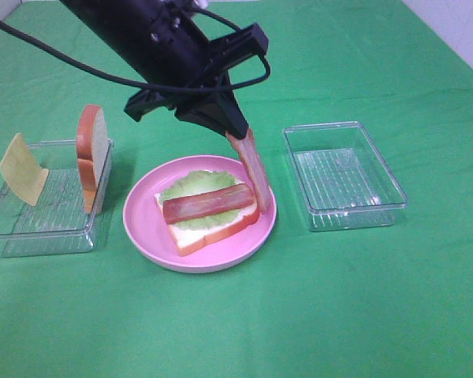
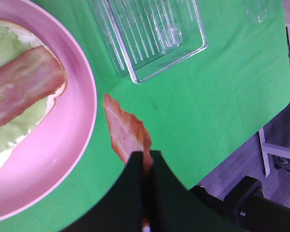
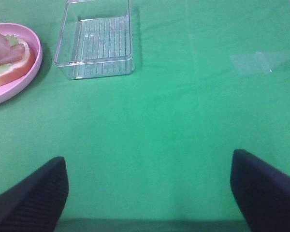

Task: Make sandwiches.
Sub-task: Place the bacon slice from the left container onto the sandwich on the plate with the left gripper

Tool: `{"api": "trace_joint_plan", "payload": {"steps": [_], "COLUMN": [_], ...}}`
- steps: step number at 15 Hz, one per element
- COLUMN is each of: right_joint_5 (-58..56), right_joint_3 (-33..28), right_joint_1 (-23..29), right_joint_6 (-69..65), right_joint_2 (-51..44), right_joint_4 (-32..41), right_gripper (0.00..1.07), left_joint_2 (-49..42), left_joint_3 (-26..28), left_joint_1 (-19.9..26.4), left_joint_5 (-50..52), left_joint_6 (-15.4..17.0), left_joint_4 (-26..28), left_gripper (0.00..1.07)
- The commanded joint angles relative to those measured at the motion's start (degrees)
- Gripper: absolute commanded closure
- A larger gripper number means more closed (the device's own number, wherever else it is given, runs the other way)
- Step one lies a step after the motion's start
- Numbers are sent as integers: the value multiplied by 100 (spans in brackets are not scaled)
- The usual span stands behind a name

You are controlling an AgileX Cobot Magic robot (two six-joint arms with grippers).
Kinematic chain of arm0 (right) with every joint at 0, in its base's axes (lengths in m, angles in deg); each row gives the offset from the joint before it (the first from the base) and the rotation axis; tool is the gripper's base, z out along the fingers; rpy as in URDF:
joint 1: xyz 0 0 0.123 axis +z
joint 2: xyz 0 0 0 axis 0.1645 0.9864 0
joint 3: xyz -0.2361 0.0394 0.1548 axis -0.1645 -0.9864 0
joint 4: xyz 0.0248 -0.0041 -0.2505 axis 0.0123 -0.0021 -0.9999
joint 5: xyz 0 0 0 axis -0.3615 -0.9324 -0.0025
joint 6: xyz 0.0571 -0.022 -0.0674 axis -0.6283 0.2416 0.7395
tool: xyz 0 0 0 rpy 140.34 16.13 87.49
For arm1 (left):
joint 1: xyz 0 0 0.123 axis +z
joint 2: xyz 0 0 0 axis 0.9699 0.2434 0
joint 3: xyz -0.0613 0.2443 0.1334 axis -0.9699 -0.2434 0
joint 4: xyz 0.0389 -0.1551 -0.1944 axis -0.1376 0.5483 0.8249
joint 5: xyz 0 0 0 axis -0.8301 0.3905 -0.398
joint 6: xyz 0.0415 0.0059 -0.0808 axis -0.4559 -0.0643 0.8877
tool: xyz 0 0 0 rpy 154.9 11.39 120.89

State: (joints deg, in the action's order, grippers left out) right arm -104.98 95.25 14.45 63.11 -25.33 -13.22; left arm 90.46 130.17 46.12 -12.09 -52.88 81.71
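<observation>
The sandwich (image 1: 209, 213) on the pink plate (image 1: 146, 228) is an open stack: one white bread slice, pale green lettuce (image 1: 191, 184), and a bacon strip (image 1: 209, 202) lying across it. My left gripper (image 1: 235, 134) is shut on a second bacon strip (image 1: 254, 169), which hangs down over the plate's right rim. The left wrist view shows this strip (image 2: 124, 126) sticking out past the black fingertips (image 2: 137, 166), beside the plate (image 2: 82, 111). My right gripper (image 3: 150, 193) stands open and empty over bare cloth. It is out of the exterior high view.
A clear tray (image 1: 39, 228) on the left holds an upright bread slice (image 1: 93, 153) and a leaning yellow cheese slice (image 1: 22, 179). An empty clear tray (image 1: 344, 175) sits right of the plate. Green cloth covers the table, whose edge (image 2: 261, 121) shows in the left wrist view.
</observation>
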Motion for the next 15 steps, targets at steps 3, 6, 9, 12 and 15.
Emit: {"api": "trace_joint_plan", "payload": {"steps": [3, 6, 9, 12, 15], "right_joint_5": [11, 11, 11, 11, 11], "right_joint_3": [6, 6, 6, 6, 6], "right_joint_1": [-23, -23, -23, -23, -23], "right_joint_6": [-34, -34, -34, -34, -34], "right_joint_2": [-183, -183, -183, -183, -183], "right_joint_4": [17, 17, 17, 17, 17], "right_gripper": [20, 20, 20, 20, 20], "left_joint_2": [1077, 1599, 1833, 1839, 1839], "left_joint_3": [951, 1851, 2315, 2326, 2326], "left_joint_1": [46, 57, 57, 57, 52], "left_joint_5": [-355, -1238, -1793, -1753, -1524], "left_joint_6": [-172, 361, 453, 516, 487], "left_joint_4": [-149, -1513, -2366, -2888, -2905], "left_gripper": [107, 107, 107, 107, 107]}}
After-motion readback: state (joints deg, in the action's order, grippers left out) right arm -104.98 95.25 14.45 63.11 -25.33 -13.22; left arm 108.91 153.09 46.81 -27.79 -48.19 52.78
